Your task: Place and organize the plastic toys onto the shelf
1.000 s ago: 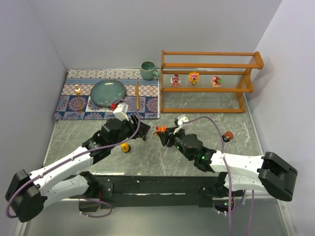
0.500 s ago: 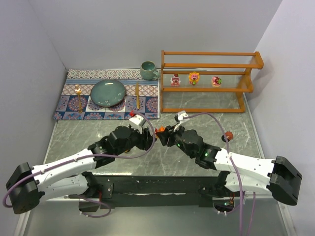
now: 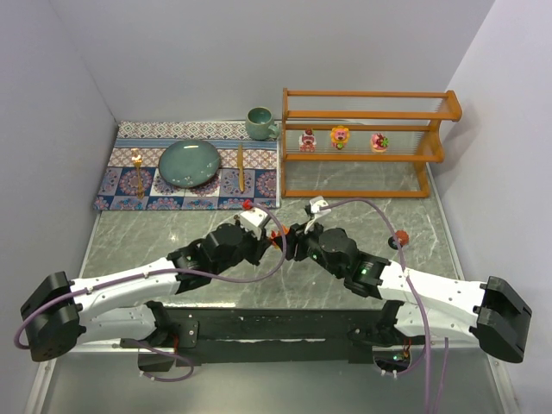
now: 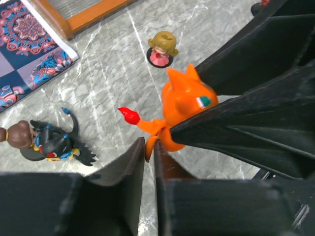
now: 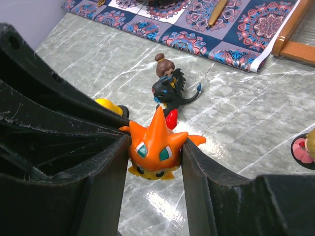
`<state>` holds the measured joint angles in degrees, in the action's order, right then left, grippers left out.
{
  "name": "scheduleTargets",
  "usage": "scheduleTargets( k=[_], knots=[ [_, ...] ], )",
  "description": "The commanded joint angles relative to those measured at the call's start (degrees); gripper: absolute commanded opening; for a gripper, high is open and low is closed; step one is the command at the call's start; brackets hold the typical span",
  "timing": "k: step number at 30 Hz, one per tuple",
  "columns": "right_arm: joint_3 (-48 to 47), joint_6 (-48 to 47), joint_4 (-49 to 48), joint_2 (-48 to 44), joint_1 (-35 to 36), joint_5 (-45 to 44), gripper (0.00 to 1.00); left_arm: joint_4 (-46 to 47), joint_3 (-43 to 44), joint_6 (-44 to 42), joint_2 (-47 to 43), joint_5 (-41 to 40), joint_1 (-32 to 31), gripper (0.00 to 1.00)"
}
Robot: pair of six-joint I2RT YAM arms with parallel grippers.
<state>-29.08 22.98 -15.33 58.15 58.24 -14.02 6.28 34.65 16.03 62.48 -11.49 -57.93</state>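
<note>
An orange spiky toy (image 5: 156, 147) hangs above the table between both grippers. My right gripper (image 5: 156, 143) is shut on its head from both sides. My left gripper (image 4: 149, 143) is shut on a thin orange limb under its red-tipped tail (image 4: 129, 114). In the top view the two grippers meet at mid-table, with the toy (image 3: 276, 231) between them. Three toys (image 3: 340, 136) stand on the middle tier of the wooden shelf (image 3: 371, 158). On the marble lie a dark spiky creature (image 4: 59, 142), a brown-headed figure (image 4: 14, 137), a yellow toy (image 5: 109, 105) and a pink figure (image 4: 162, 46).
A patterned mat (image 3: 138, 185) at the back left carries a teal plate (image 3: 189, 163), a teal mug (image 3: 259, 122) and slim wooden utensils (image 3: 241, 164). One more small toy (image 3: 398, 237) sits on the table to the right. Grey walls close in both sides.
My left arm has swung right to the right gripper and its jaws have shut on the orange toy. The right gripper has kept its hold and barely moved.
</note>
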Motion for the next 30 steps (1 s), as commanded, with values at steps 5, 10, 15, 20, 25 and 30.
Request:
scheduleTargets(
  k=[5,10,15,20,25,30],
  knots=[
    [-5.63,2.76,4.42,-1.37,0.30,3.74,0.22,6.90,-0.28,-5.91,-1.13,-2.49,-1.66,0.01],
    [-10.37,5.05,14.95,-1.81,0.12,1.28,0.56,11.11,-3.62,-8.82,-2.80,-4.60,-3.85,0.01],
    [-13.63,6.37,21.30,-2.25,-1.63,2.15,0.70,12.52,-5.03,-11.28,-3.42,-7.41,-5.35,0.01],
    [-15.48,6.90,25.17,-2.52,-4.53,5.92,0.78,14.72,-5.91,-13.48,-3.76,-8.82,-6.93,0.01],
    [-16.18,6.37,26.49,-1.46,-6.99,11.46,0.78,16.39,-6.88,-14.97,-4.38,-8.64,-7.63,0.01],
    [-15.92,6.02,25.62,-1.46,-8.14,15.93,0.74,17.53,-7.50,-15.42,-4.30,-8.29,-8.16,0.01]
  ],
)
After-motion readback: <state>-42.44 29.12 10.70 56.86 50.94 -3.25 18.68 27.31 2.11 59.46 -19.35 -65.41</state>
